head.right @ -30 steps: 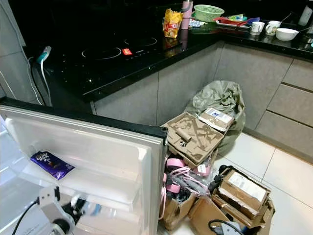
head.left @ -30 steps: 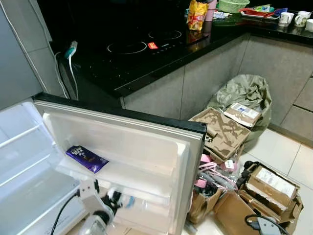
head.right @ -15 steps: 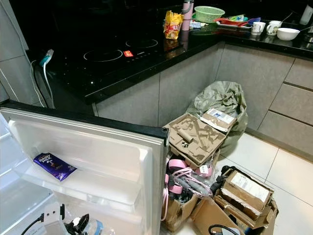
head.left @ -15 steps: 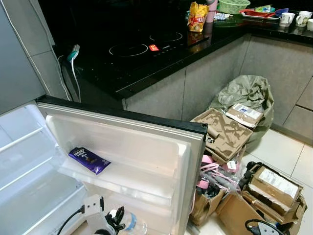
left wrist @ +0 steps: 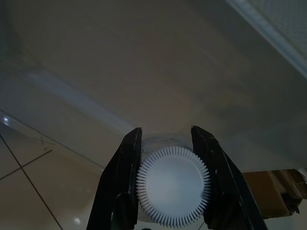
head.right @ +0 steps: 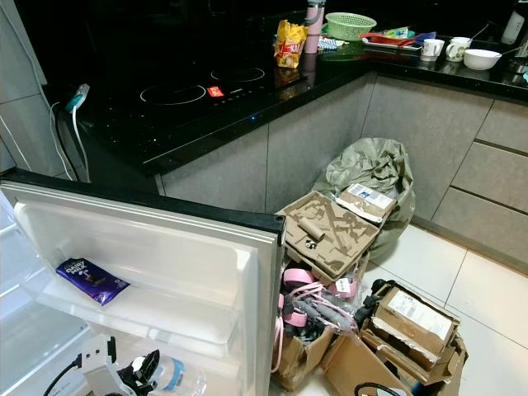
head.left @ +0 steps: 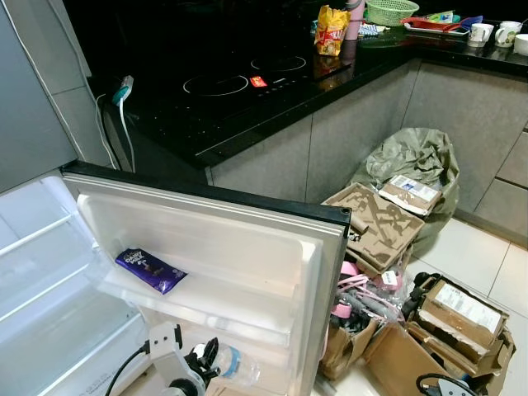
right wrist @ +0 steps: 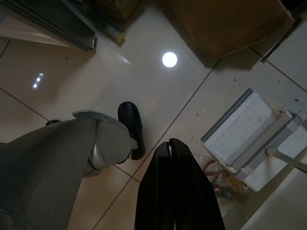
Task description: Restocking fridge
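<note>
— Since the earlier frames, what has moved?

— Our left end effector (left wrist: 165,179) has come back up with the water bottle (head.left: 233,365), which now lies on its side at the open fridge door's (head.left: 247,247) lowest shelf. A second ago it sat further left; half a second ago it was lower in the frame. The chocolate bar (head.left: 150,269) has stayed put on the door's upper shelf.

— How is the bottle held?

— In the left wrist view we see the two black fingers (left wrist: 120,187) closed on either side of the bottle, just behind its white ribbed cap (left wrist: 173,186). The bottle is clear, with a blue label.

— And the right arm?

— Our right end effector (right wrist: 176,191) hangs idle over the tiled floor (right wrist: 158,96), its fingers pressed together and gripping nothing. A white dustpan (right wrist: 249,139) lies on the floor beyond it.

— What else is around?

— Behind the door, a black surface (head.right: 206,107) carries an induction hob (head.right: 202,87), a yellow snack bag (head.right: 289,43) and a green basket (head.right: 350,25). On the floor to our right sit cardboard boxes (head.right: 412,318) and a grey-green sack (head.right: 367,177)
</note>
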Robot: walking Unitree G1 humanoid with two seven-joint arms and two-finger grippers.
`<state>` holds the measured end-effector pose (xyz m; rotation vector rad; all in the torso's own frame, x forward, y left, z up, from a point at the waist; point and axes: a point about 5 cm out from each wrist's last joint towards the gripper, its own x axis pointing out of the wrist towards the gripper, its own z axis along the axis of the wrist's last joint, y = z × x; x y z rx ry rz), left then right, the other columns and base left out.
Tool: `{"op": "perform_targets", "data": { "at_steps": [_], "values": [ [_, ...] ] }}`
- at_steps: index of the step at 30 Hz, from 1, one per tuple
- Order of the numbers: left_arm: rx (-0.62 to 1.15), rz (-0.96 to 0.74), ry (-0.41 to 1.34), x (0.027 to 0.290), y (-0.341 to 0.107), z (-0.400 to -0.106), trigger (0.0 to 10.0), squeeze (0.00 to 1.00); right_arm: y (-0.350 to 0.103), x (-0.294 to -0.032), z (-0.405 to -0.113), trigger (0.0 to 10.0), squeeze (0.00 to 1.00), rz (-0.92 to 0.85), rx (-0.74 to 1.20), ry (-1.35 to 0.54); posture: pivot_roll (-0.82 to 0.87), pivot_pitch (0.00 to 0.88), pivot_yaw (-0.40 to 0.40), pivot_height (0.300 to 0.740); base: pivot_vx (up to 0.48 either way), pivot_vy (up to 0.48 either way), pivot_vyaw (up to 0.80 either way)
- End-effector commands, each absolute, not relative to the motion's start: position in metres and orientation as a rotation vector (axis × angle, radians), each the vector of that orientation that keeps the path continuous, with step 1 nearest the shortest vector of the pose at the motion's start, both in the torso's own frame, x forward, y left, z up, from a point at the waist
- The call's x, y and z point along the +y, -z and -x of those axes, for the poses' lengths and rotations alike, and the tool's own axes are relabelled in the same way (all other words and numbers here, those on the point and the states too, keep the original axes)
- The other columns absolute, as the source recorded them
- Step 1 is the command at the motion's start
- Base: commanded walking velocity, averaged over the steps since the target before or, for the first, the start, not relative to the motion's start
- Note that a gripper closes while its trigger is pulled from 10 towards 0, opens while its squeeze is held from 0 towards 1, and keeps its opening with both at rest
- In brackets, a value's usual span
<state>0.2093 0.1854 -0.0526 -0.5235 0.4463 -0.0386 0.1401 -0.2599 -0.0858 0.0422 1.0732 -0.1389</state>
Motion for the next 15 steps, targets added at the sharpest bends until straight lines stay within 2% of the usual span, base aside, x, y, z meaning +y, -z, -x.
{"op": "perform_targets", "data": {
  "at_steps": [1, 15],
  "values": [
    [0.394, 0.519, 0.039, 0.188, 0.046, -0.216, 10.0, 0.00, 0.086, -0.260, -0.139, 10.0, 0.00, -0.051, 1.071, 0.146, -0.13, 0.000, 0.010, 0.675, 0.000, 0.000, 0.00],
    [0.314, 0.502, 0.097, 0.182, 0.034, -0.232, 10.0, 0.00, 0.086, -0.257, -0.141, 10.0, 0.00, -0.079, 1.043, 0.149, -0.12, 0.000, 0.012, 0.620, 0.000, 0.000, 0.00]
  ]
}}
